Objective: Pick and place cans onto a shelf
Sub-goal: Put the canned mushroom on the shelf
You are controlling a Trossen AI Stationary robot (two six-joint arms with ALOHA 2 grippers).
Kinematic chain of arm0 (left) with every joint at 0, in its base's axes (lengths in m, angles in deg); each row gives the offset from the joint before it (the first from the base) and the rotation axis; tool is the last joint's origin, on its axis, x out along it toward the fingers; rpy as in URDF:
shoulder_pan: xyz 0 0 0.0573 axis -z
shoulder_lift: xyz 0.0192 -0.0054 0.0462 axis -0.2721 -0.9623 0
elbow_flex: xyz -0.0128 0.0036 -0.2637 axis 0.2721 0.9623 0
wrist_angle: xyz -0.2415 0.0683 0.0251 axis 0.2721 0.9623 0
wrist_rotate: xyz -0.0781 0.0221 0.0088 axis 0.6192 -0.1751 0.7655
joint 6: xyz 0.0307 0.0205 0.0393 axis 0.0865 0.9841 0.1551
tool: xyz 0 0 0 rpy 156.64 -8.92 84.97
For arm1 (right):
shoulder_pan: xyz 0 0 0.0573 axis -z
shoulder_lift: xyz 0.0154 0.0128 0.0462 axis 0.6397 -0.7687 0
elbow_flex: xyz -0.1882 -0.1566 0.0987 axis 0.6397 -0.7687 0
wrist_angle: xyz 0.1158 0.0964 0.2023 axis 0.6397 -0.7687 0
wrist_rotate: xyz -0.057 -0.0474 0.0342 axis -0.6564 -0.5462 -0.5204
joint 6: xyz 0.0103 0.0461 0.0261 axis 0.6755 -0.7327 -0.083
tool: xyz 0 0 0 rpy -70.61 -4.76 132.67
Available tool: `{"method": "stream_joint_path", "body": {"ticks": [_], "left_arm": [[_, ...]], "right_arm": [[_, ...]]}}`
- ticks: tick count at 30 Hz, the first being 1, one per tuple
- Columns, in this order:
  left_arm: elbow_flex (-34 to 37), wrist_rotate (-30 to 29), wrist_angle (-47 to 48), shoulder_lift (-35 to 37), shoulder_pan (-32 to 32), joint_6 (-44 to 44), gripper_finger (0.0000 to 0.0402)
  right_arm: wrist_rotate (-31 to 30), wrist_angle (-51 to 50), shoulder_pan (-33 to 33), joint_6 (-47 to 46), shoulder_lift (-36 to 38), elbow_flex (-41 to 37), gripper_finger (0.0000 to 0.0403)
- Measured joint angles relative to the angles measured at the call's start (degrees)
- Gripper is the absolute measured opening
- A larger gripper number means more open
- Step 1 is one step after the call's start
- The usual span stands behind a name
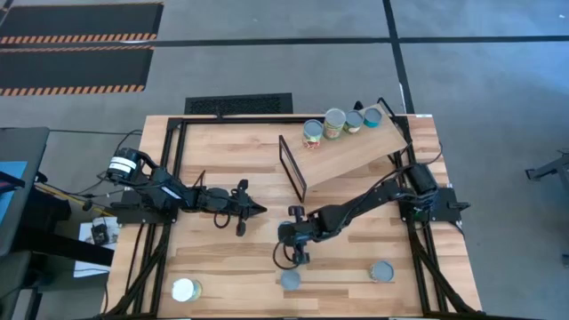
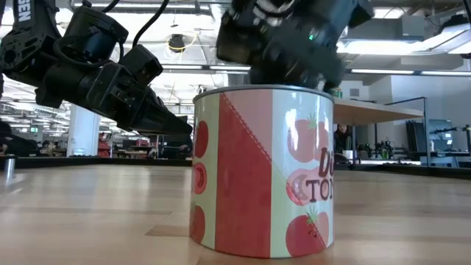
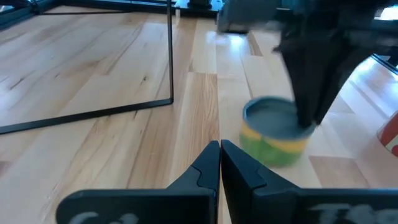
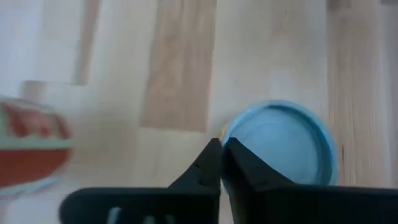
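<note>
A can with a green and yellow label and a blue-grey top [image 3: 273, 134] stands on the table, also in the right wrist view [image 4: 283, 146]. My right gripper [image 4: 221, 144] is shut, pointing down at the rim of its top; in the high view [image 1: 300, 256] the gripper hides the can. My left gripper [image 1: 258, 210] is shut and empty, level above the table left of it. The slanted light-wood shelf [image 1: 351, 156] carries several cans [image 1: 333, 123] along its far edge. A red tomato can [image 2: 261, 173] stands near the front edge. My right gripper points down with its shut fingertips [image 3: 305, 118] at the rim of the green and yellow can's top [image 4: 233, 134]. I cannot tell whether they touch it. The can stands upright on the table.
A grey-topped can [image 1: 382, 271] stands at the front right and a white-topped can [image 1: 185, 290] at the front left. The red can also shows in the high view [image 1: 291, 280]. The shelf's thin black frame [image 1: 292, 169] stands upright at its near-left end.
</note>
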Motion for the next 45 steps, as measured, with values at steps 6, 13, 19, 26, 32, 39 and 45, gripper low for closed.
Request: {"method": "stream_joint_path", "body": {"ticks": [6,13,19,26,32,39,45], "left_arm": [[0.0,0.0,-0.3,0.0,0.0,-0.1,0.0000],[0.0,0.0,-0.3,0.0,0.0,-0.3,0.0000],[0.0,0.0,-0.8,0.0,0.0,-0.6,0.0000],[0.0,1.2,-3.1,0.0,-0.9,-0.8,0.0000],[0.0,2.1,-4.1,0.0,-4.0,-0.8,0.0000],[0.0,5.0,-4.5,0.0,-7.3,-0.7,0.0000],[0.0,6.9,-4.8,0.0,-8.3,-0.5,0.0000]], "right_arm": [[-0.3,-7.7,-2.7,-6.5,5.2,0.0,0.0013],[-5.5,-17.2,-8.3,-13.2,12.9,-1.1,0.0005],[-8.9,-17.7,-11.6,-21.4,23.1,-10.3,0.0004],[-9.6,-28.1,-10.6,-29.6,36.6,-13.5,0.0003],[-11.4,-42.2,-3.8,-29.9,46.0,-11.5,0.0003],[-14.6,-54.8,12.3,-26.8,51.9,-10.7,0.0004],[-14.3,-54.8,30.4,-15.3,52.6,-10.7,0.0004]]}}
